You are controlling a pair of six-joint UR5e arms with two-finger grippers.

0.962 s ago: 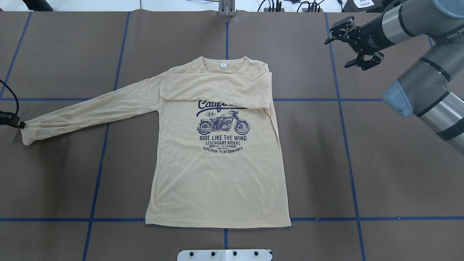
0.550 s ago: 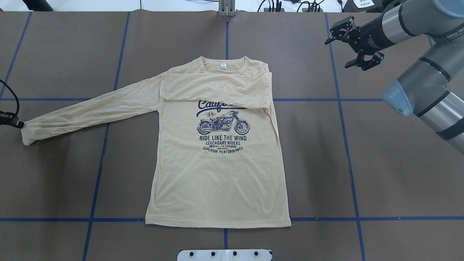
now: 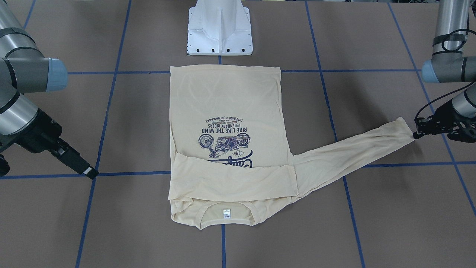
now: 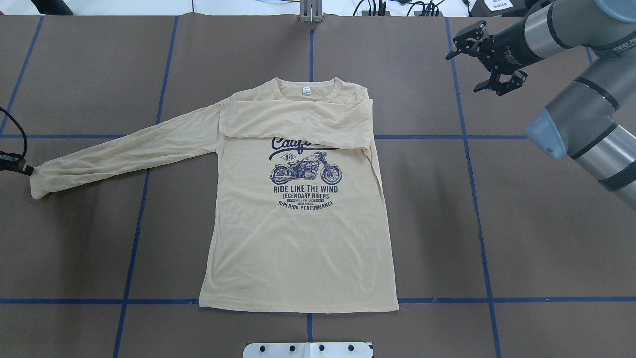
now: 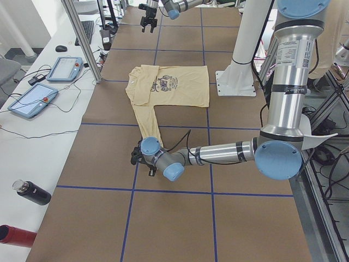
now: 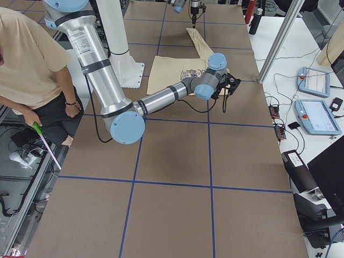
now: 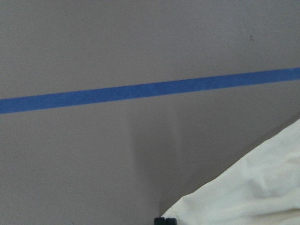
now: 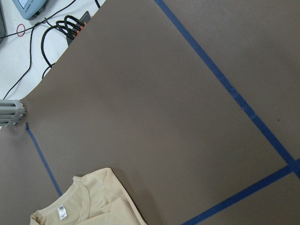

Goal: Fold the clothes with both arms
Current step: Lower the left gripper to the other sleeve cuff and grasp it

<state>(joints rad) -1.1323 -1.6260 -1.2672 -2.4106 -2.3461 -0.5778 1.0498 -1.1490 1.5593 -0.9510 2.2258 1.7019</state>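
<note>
Overhead exterior: left gripper (image 4: pixel 29 170) pinches T-shirt (image 4: pixel 298 238) cuff, sleeve runs rightward to body; right gripper (image 4: pixel 461 74) gaping, far right, well apart.

Overhead, front views opposed, sharing shirt (image 4: pixel 298 238); left wrist camera close above table (image 7: pixel 93 47).

- A brown worktop (image 4: pixel 546 248) carries a grid of blue tape lines (image 4: pixel 311 49).
- A white pedestal base (image 3: pixel 220 26) stands bolted at the worktop's edge.
- Beside the worktop, a white side table (image 5: pixel 32 136) holds two handheld screens (image 5: pixel 66 68) (image 5: pixel 31 102), a keyboard (image 5: pixel 87 31) and a mouse (image 5: pixel 60 48).
- A black bottle (image 5: pixel 32 192) lies on that table, with a red one (image 5: pixel 16 236) near it.
- A slanting metal post (image 5: pixel 82 41) stands at the worktop's edge.
- Black cables (image 8: pixel 70 26) lie bundled beyond the far edge.
- A person in a tan shirt (image 6: pixel 27 59) holds a thin stick (image 6: pixel 45 142).
</note>
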